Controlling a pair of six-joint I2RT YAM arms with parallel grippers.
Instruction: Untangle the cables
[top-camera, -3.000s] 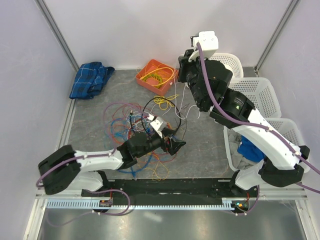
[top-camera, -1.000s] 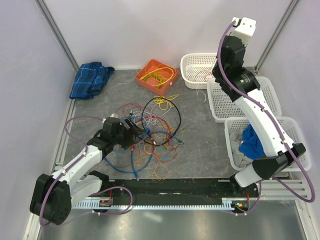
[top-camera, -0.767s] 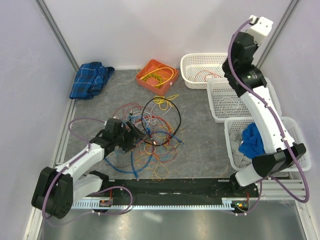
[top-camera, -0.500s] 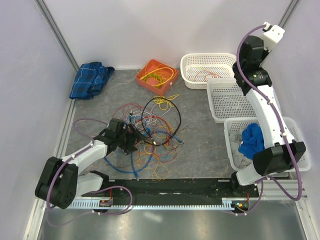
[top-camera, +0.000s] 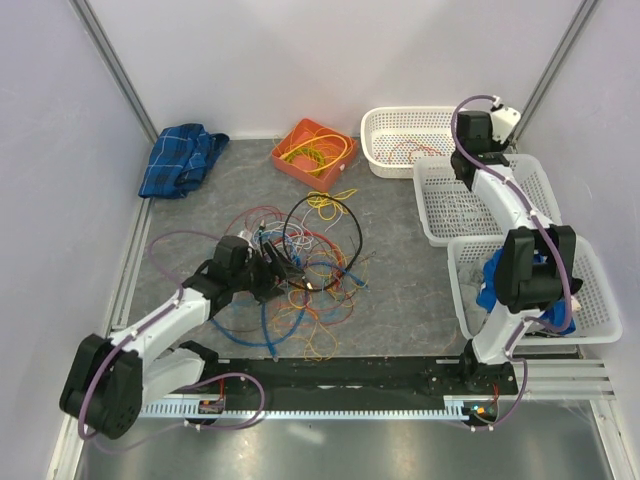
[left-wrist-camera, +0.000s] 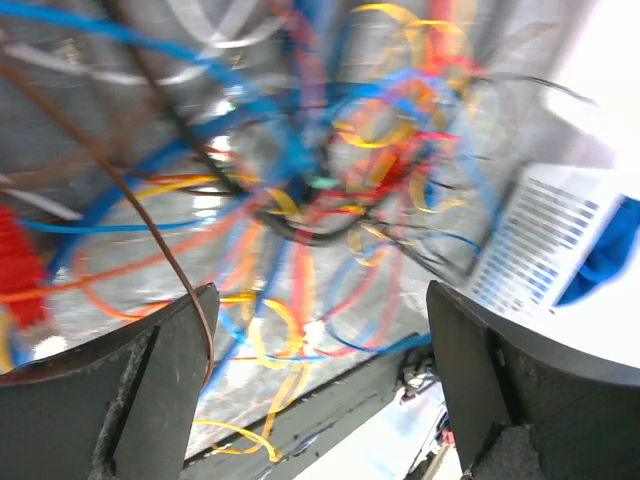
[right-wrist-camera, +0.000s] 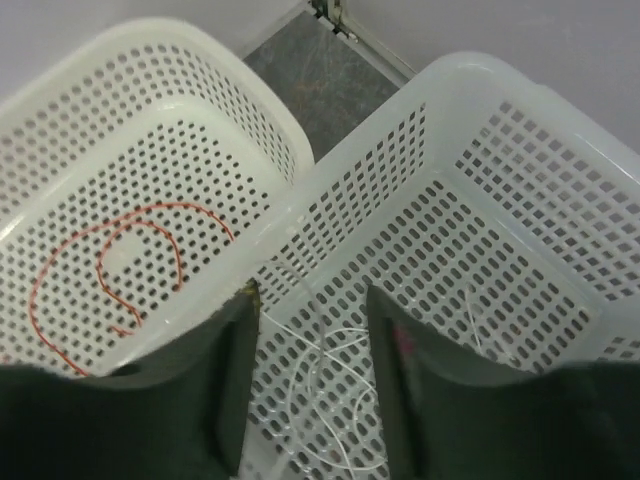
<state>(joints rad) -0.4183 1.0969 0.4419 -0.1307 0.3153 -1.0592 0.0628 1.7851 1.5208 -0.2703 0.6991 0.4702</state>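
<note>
The cables (top-camera: 303, 262) lie in a many-coloured tangle at mid-frame, with the left gripper (top-camera: 270, 268) at its left edge, fingers apart and clamped on nothing. An orange tray (top-camera: 287, 140) at upper centre holds yellow cables (top-camera: 318, 152). At upper right, the far white basket (right-wrist-camera: 150, 60) holds a red wire (right-wrist-camera: 110, 260), the middle basket (right-wrist-camera: 520, 150) thin white wires (right-wrist-camera: 320, 370), and the lowest basket (top-camera: 588, 292) a blue cloth (top-camera: 503, 278). The right gripper (right-wrist-camera: 310, 400), spread and empty, has dropped from high up to just above the meeting rims
</note>
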